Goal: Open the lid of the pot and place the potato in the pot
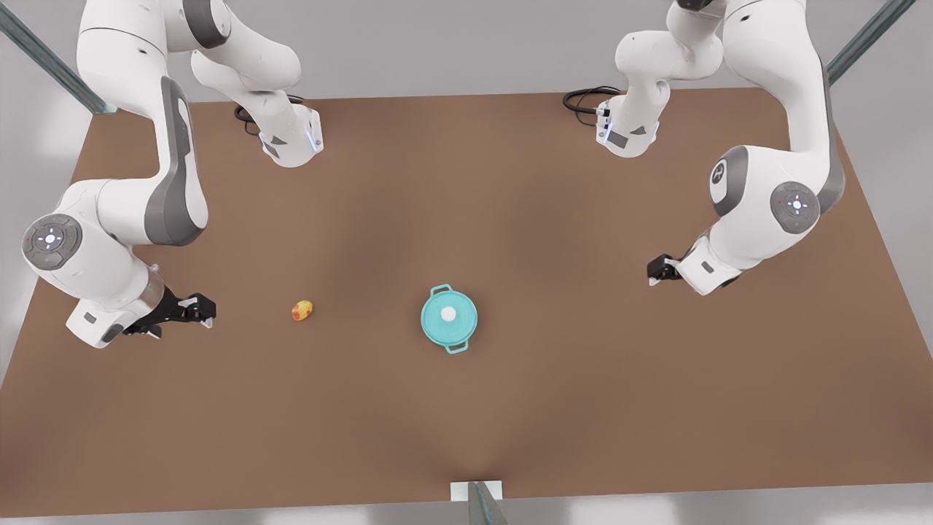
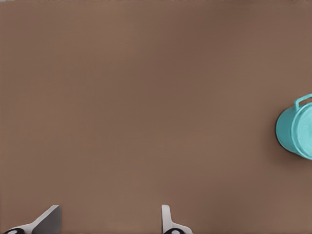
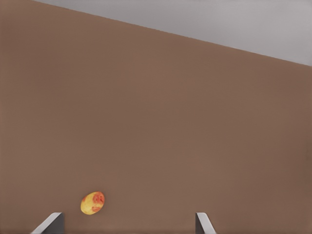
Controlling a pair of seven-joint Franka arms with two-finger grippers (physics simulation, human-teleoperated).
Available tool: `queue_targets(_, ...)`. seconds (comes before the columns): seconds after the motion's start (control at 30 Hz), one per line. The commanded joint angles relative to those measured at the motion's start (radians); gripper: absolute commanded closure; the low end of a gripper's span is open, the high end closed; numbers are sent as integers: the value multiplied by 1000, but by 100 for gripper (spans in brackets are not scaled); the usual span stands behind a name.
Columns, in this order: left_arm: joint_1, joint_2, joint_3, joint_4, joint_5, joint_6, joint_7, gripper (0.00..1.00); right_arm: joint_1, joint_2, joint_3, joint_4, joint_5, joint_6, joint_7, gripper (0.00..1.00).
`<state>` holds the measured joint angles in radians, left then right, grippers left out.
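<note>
The teal pot (image 1: pixel 457 347) stands mid-table with two loop handles; the flat teal pot lid (image 1: pixel 437 321) with its white knob covers it. The potato (image 1: pixel 302 310), small, yellow-orange with red patches, lies on the table toward the front view's left of the pot. My right gripper (image 1: pixel 207 310) hovers open further to the front view's left of the potato (image 3: pixel 92 203), nothing between its fingers (image 3: pixel 52 222). My left gripper (image 1: pixel 654 273) waits open at the front view's right, well away from the pot (image 2: pixel 294 127).
The brown table (image 1: pixel 583 408) runs wide around the objects. Both arm bases and black cables (image 1: pixel 583 98) stand at its far edge. A metal post (image 1: pixel 481 503) rises at the near edge. Grey floor lies beyond the table sides.
</note>
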<state>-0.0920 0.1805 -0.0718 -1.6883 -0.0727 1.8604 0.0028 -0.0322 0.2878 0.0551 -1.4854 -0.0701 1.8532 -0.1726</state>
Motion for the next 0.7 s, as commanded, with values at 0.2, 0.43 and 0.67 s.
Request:
queue_targets(0.2,-411,212,-5,218,1,-7,-542,3,-14,27,-5,-12,10,-149,-25,0)
queue_targets(0.43,-589,755,32,825,100,118,-1147,3,92,4,9,-3,-8,-244,315,0)
queue_targets(0.67,-692,764,49,814,180,22,-1221,1,90,-3,-8,-47,44,-217,634,0)
